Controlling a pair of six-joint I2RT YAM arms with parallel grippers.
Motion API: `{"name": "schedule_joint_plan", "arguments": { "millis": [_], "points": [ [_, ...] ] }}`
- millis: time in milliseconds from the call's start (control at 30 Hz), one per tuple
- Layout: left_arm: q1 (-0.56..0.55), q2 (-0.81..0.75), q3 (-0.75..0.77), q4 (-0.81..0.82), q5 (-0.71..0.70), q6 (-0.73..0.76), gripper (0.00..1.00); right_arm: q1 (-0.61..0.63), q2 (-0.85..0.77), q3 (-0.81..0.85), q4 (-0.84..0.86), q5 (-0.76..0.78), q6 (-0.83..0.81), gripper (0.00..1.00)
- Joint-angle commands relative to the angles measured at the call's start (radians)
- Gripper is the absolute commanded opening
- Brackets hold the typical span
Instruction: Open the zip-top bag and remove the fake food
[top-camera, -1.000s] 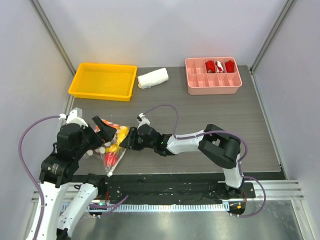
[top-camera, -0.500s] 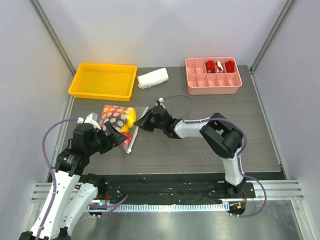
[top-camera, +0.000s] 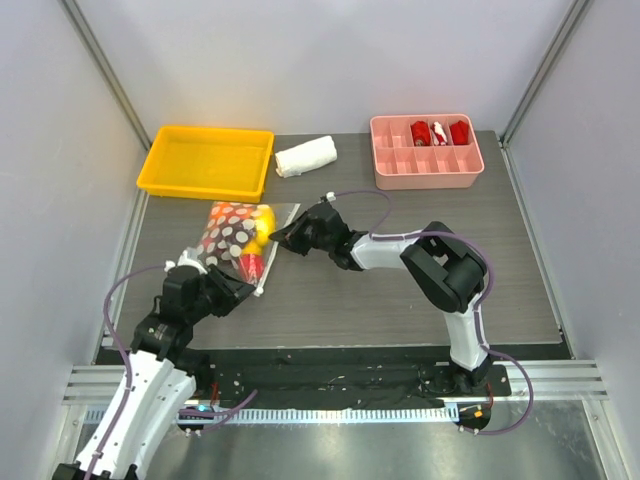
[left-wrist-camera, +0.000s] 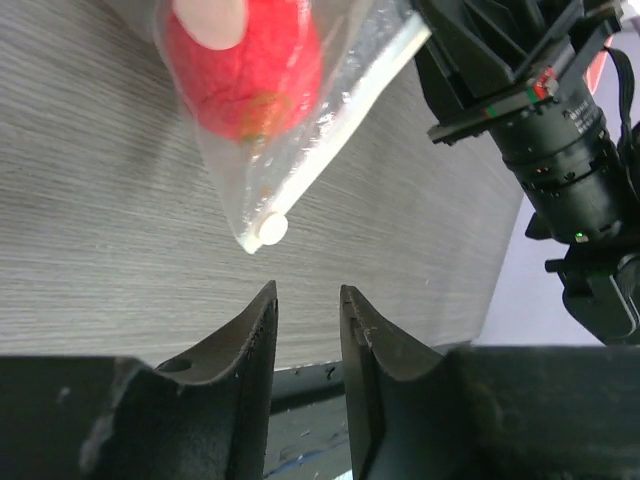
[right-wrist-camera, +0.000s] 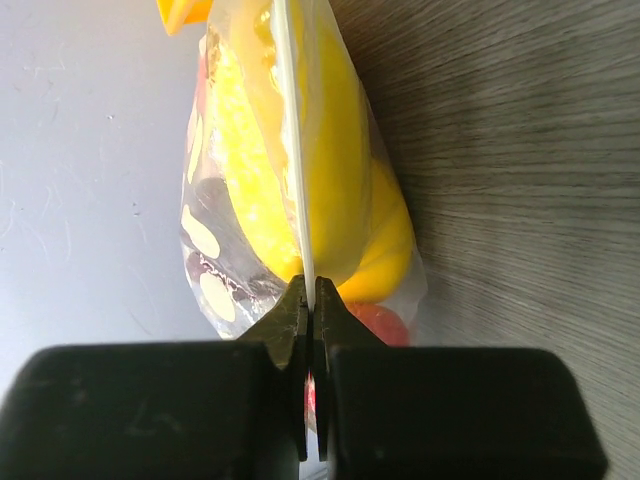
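The zip-top bag, clear with pale polka dots, lies on the dark table left of centre. Inside it is fake food: a yellow piece and a red one. My right gripper is shut on the bag's white zip strip at its right edge. My left gripper sits just short of the bag's near corner, where the white slider shows. Its jaws stand narrowly apart with nothing between them, not touching the bag.
A yellow tray stands at the back left, with a rolled white cloth beside it. A pink divided tray holding red items is at the back right. Grey walls close in both sides.
The bag has gone from the near left up toward the table's middle, pinched by the right gripper. The left arm has drawn back toward the near edge and its jaws have narrowed.
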Motion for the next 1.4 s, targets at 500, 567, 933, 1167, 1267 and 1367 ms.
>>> {"name": "schedule_joint_plan", "arguments": {
  "millis": [500,567,933,1167,1267,1367],
  "points": [
    [0.005,0.187,0.257,0.001,-0.093,0.256,0.71,-0.001,0.099,0.579,-0.745,-0.055,-0.806,0.56],
    [0.005,0.278,0.345,-0.080,-0.115,0.332,0.72,-0.005,0.040,0.504,-0.737,0.028,-0.820,0.80],
    [-0.152,0.865,0.816,-0.275,-0.401,0.616,0.69,-0.099,-0.374,-0.083,-0.547,0.022,-0.825,0.93],
    [-0.353,1.172,1.044,-0.355,-0.718,0.601,0.69,-0.095,-0.543,-0.380,-0.332,-0.067,-0.773,0.92],
    [-0.393,1.299,1.144,-0.399,-0.843,0.584,0.66,-0.058,-0.590,-0.441,-0.279,-0.050,-0.793,0.93],
    [-0.413,1.421,1.227,-0.468,-0.943,0.567,0.64,-0.012,-0.623,-0.484,-0.230,-0.009,-0.806,0.93]
  ]
}}
